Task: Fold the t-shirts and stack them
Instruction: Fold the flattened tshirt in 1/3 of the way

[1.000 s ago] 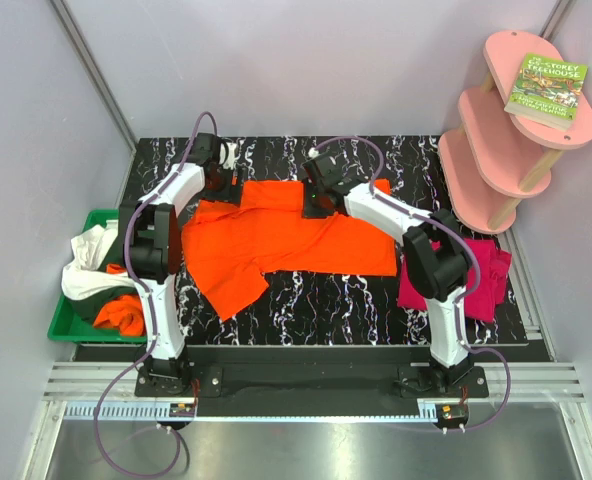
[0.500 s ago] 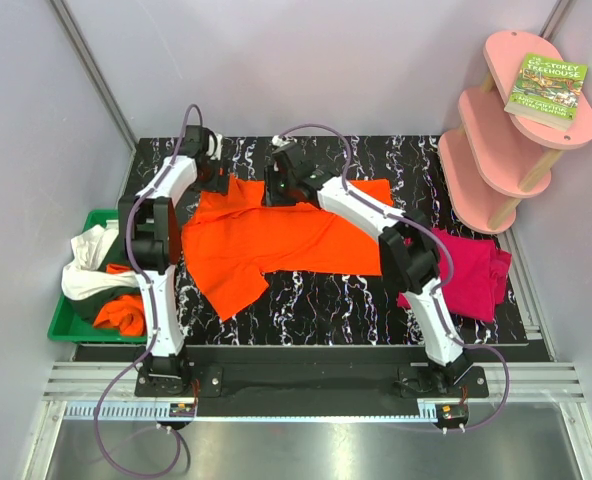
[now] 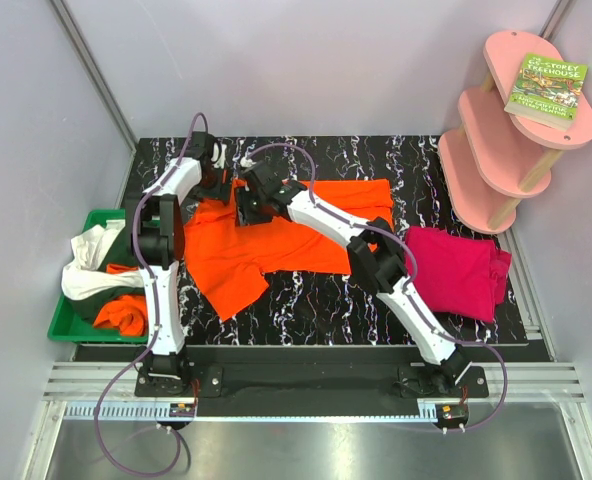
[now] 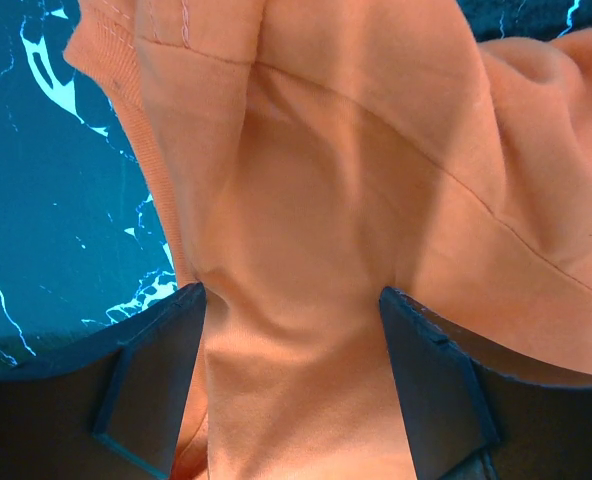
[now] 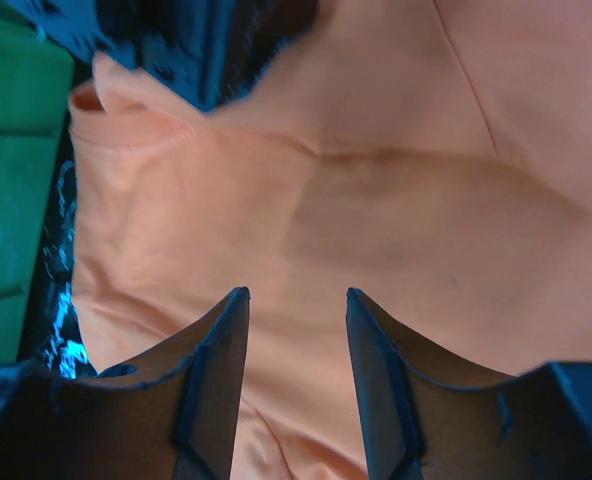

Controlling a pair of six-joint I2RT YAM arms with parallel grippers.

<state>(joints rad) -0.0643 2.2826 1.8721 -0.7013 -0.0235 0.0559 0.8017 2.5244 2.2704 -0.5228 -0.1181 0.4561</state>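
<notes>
A bright orange t-shirt (image 3: pixel 296 235) lies spread on the black marbled table (image 3: pixel 316 305), its left side rumpled. My left gripper (image 3: pixel 216 186) is at the shirt's far left corner. In the left wrist view the left gripper (image 4: pixel 291 295) has its jaws wide apart, with a ridge of orange cloth (image 4: pixel 326 150) running between them. My right gripper (image 3: pixel 247 200) reaches across to the shirt's far left part, close to the left gripper. In the right wrist view the right gripper (image 5: pixel 296 292) is open just above orange cloth (image 5: pixel 406 200). A magenta-pink t-shirt (image 3: pixel 458 272) lies folded at the table's right.
A green plastic bin (image 3: pixel 60 322) off the table's left edge holds a white shirt (image 3: pixel 84 272), a dark green one and an orange one (image 3: pixel 121 313); it also shows in the right wrist view (image 5: pixel 6 150). A pink tiered shelf (image 3: pixel 496 135) with a book (image 3: pixel 546 90) stands at the back right.
My right arm has swept left along the shirt's far edge and now sits beside the left gripper, uncovering the magenta shirt. The left gripper has barely moved.
</notes>
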